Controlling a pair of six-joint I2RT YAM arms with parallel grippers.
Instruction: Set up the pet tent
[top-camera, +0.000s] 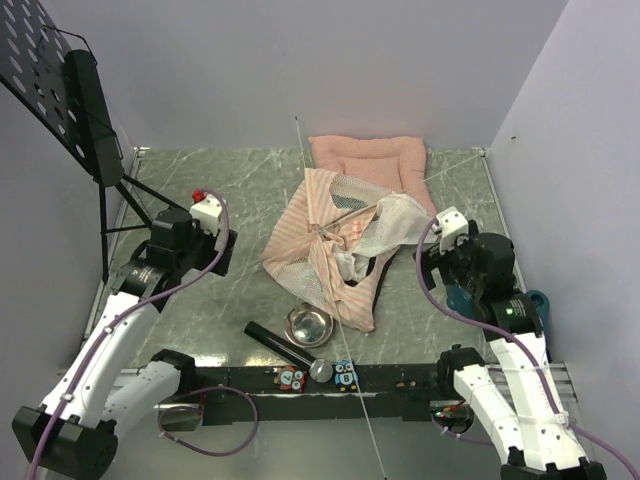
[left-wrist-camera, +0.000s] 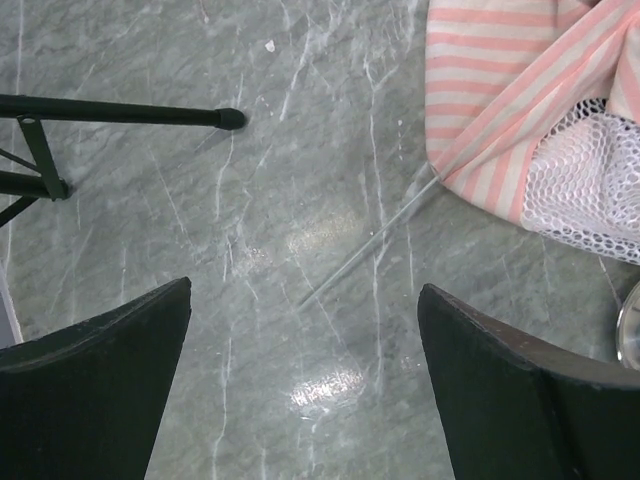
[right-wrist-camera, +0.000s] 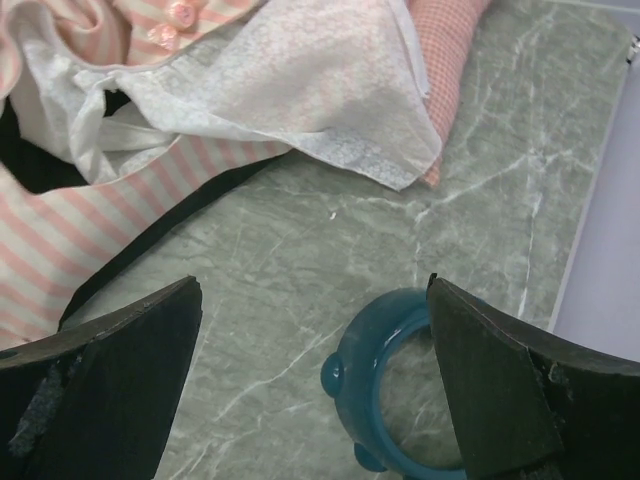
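The pet tent (top-camera: 335, 255) is down flat, a crumpled heap of pink-and-white stripes and white mesh in the middle of the table (top-camera: 220, 180), a little right of centre. Its far edge lies against the near edge of the pink cushion (top-camera: 368, 158), which sits at the far side by the wall. A thin white pole (top-camera: 300, 150) runs from the far wall, across the heap, and out past the near edge of the table.

The left gripper (top-camera: 215, 240) hovers left of the tent, spread wide with nothing between its fingers (left-wrist-camera: 100, 380). The left wrist view shows bare table under it, with a striped corner of the tent and some mesh at the upper right. A pole tip pokes out from that corner toward the gap. A black leg of the music stand (top-camera: 70, 90) lies at the far left.

The right gripper (top-camera: 440, 255) hangs just right of the tent, also wide apart and empty. In its wrist view, white mesh and a black edge of the tent lie beyond the fingers, and a blue-green ring with knobs sits on the table close to the right finger.

Near the front edge, a metal bowl (top-camera: 309, 325) touches the tent's near hem, with a black tube (top-camera: 275, 340) just left of it.
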